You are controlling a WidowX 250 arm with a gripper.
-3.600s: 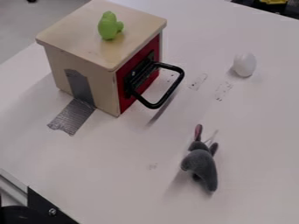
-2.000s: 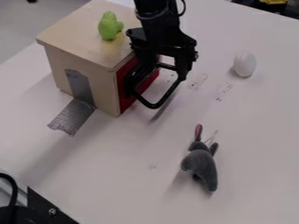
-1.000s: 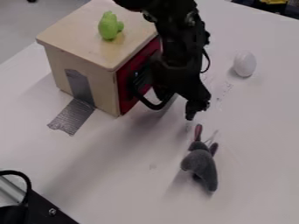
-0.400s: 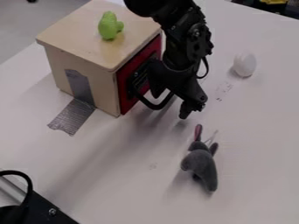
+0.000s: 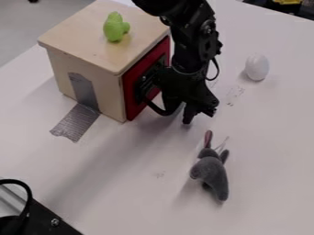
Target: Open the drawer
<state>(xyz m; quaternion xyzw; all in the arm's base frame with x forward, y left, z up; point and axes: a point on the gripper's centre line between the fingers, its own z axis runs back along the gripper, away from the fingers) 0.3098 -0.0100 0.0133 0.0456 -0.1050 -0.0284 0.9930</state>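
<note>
Gripper (image 5: 179,117) has shifted slightly since the last frame in the camera view, and its fingers (image 5: 189,113) have drawn closer together. They're still apart though, with a gap showing between the tips. The black handle (image 5: 160,110) runs in behind the nearer finger, so whether either one is pressing on the bar, can't tell.

As for the drawer (image 5: 131,87), that's the red front on the right-hand side of the wooden box (image 5: 110,89), and it looks shut, sitting flush with the box. Box is on the desk (image 5: 122,188), with a strip of silver tape (image 5: 76,122) running from its side wall down onto the desk. Green toy (image 5: 114,28) is on top, white egg (image 5: 257,67) is off past the arm, and the grey plush mouse (image 5: 211,175) lies near the gripper, ears pointing towards it.

So the step in hand looks like getting a grip on the handle, with the actual opening yet to happen. Next move, I'd guess: finish closing around the bar, make sure it's really caught, then pull straight out from the red front. Closing off to one side of the bar would just slip. Worth watching the mouse too, it could get nudged if the pull swings its way.
</note>
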